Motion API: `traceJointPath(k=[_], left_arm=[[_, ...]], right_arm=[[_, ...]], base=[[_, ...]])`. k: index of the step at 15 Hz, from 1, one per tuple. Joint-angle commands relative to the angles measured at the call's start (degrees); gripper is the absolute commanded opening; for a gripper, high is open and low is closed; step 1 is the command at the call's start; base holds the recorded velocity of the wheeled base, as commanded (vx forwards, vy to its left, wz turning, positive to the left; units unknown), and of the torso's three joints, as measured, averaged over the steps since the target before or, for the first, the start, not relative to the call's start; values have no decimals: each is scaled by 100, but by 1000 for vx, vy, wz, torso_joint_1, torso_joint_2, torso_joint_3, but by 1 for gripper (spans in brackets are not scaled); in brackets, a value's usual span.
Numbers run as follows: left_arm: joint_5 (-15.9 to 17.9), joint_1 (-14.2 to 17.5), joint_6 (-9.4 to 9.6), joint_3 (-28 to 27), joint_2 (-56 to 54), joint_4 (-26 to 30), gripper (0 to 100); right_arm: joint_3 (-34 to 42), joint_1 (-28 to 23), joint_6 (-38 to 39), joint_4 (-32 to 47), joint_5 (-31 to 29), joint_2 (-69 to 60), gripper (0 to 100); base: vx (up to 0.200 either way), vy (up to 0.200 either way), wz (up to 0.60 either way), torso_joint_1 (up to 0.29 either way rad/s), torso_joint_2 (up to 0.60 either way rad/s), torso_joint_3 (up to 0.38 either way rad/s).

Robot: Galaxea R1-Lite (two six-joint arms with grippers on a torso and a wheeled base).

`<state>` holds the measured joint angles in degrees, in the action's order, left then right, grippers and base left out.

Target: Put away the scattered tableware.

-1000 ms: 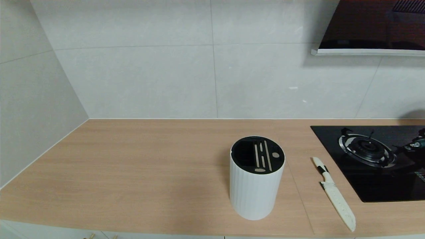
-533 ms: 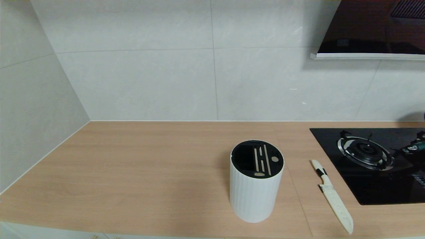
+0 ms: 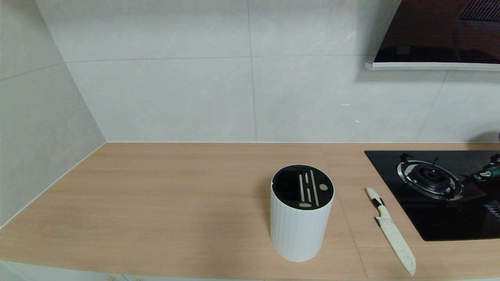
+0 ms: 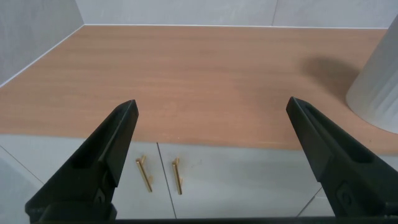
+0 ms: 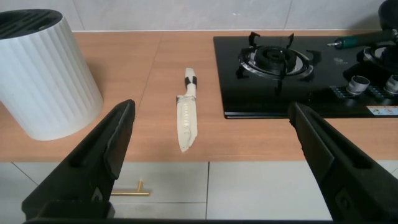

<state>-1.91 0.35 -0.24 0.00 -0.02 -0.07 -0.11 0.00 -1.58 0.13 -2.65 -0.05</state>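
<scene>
Head view | stove (image 3: pixel 441 220) cut off at edge | knife (image 3: pixel 390 231) whole

— What is seen of the left gripper (image 4: pixel 211 106)?
— Two matte black fingers (image 4: pixel 93 168) are seen, broad at the base and tapered to blunt, flat-edged tips.
— And of the right gripper (image 5: pixel 212 107)?
— The same black, wedge-shaped fingers (image 5: pixel 336 168) are shown, with smooth, angular faces.
</scene>
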Motion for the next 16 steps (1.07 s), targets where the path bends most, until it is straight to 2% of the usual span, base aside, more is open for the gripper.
traceJointPath(k=[1,4,5,6,7,12,16], left_arm=[[-2,9,7,0,2,-1,100],[7,0,-2,0,2,-1,100],[-2,9,-2,0,2,-1,100],[-2,9,-2,0,2,-1,100],[-2,9,-2,0,2,-1,100],[-2,9,-2,0,2,-1,100],[-2,0,-2,0,2,-1,100]], right_arm=[[-7,9,-140,-13,10,5,100],[-33,18,-184,-13,18,242,100],[-235,35,-167,-40,62,312,100],[-868,132,-52,-31,247,638,100],[-1299,246,9,-31,326,1191,100],[-2134,457,0,-84,423,3661,100],[-2397,791,9,-409,414,5164,100]], base=[[0,0,0,0,0,0],[0,0,0,0,0,0],[0,0,0,0,0,0],[0,0,0,0,0,0],[0,0,0,0,0,0],[0,0,0,0,0,0],[0,0,0,0,0,0]])
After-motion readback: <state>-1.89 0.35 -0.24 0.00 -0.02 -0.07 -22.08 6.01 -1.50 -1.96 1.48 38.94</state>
